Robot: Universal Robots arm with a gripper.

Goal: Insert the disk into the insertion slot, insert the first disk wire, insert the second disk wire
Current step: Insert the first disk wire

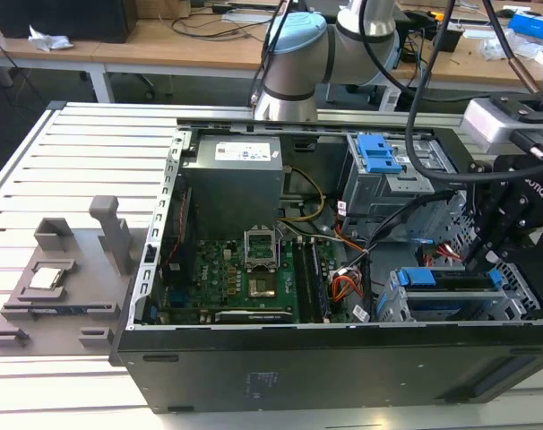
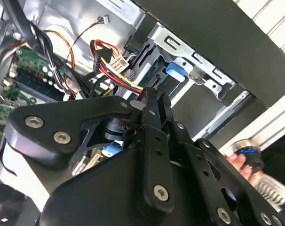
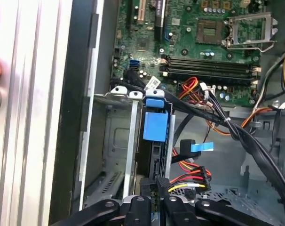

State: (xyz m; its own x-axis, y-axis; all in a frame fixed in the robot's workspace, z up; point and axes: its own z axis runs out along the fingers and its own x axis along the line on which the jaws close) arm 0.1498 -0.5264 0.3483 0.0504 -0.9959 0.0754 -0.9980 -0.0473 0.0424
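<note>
First wrist view: the black two-fingered gripper [image 3: 157, 186] hangs over the drive corner of an open black tower computer case [image 3: 79, 117], its fingers drawn almost together; whether anything thin is pinched between them cannot be told. Directly ahead of the fingertips stands the disk [image 3: 155, 127], a flat drive in a bright blue plastic carrier bracket, set on edge inside the insertion slot [image 3: 133, 141], the silver perforated sheet-metal drive cage. The disk's long axis runs in line with the gripper's reach, from the fingertips toward the green motherboard [image 3: 189, 42], so its near end meets the fingers end-on. A red, yellow and black wire bundle [image 3: 189, 176] runs to the fingertips from just beside the cage, on the side away from the case wall, and appears unconnected to the disk. From the exterior view, the cage sits at the right end of the case against its near wall, with the gripper over that end.
</note>
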